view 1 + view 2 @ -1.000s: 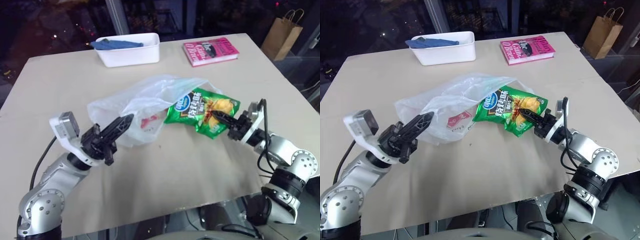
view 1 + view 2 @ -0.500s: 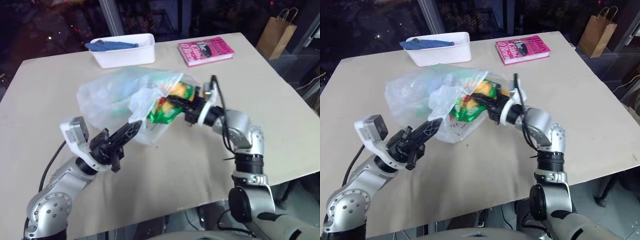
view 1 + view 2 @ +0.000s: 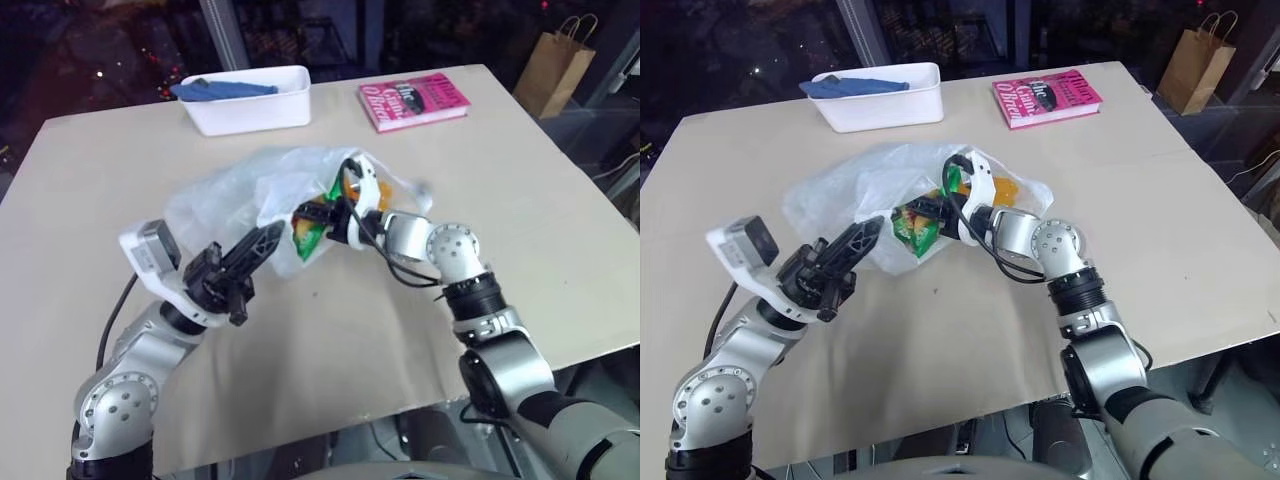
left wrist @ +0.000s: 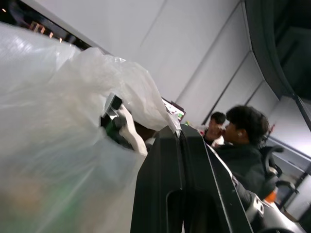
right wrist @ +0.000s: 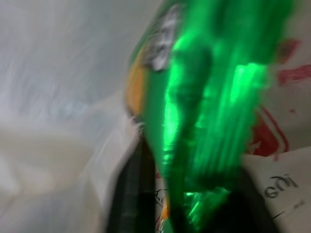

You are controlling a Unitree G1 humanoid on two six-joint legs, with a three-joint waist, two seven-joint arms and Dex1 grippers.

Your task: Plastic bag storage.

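Lying on the surface: the beige surface (image 3: 90, 190) carries the white bin, the plastic bag and the pink book.
Left gripper: the left gripper (image 3: 262, 243) has its black fingers pressed together, pinching the near edge of the plastic bag (image 3: 225, 195); the left wrist view shows the film caught at the fingertips (image 4: 177, 132).
White bin: an open white bin (image 3: 250, 100) stands at the far side, well apart from the bag, with a blue cloth (image 3: 222, 89) lying in it.
Plastic bag: crinkly, translucent white, in the middle of the surface, its mouth facing the right arm; red print shows on the film in the right wrist view but cannot be read.
Chips packet: the green chips packet (image 3: 915, 222) sits in the bag's mouth, partly veiled by film; its lettering is too blurred to read.
Right gripper: the right gripper (image 3: 312, 214) reaches into the bag's mouth at the packet; its fingers are slightly open.
Pink book: a pink book (image 3: 412, 101) lies at the far side, white title unreadable.
Paper bag: a brown paper bag (image 3: 554, 66) with handles stands beyond the surface's far right corner.
Person: a person (image 4: 243, 145) in dark clothing sits in the background of the left wrist view.
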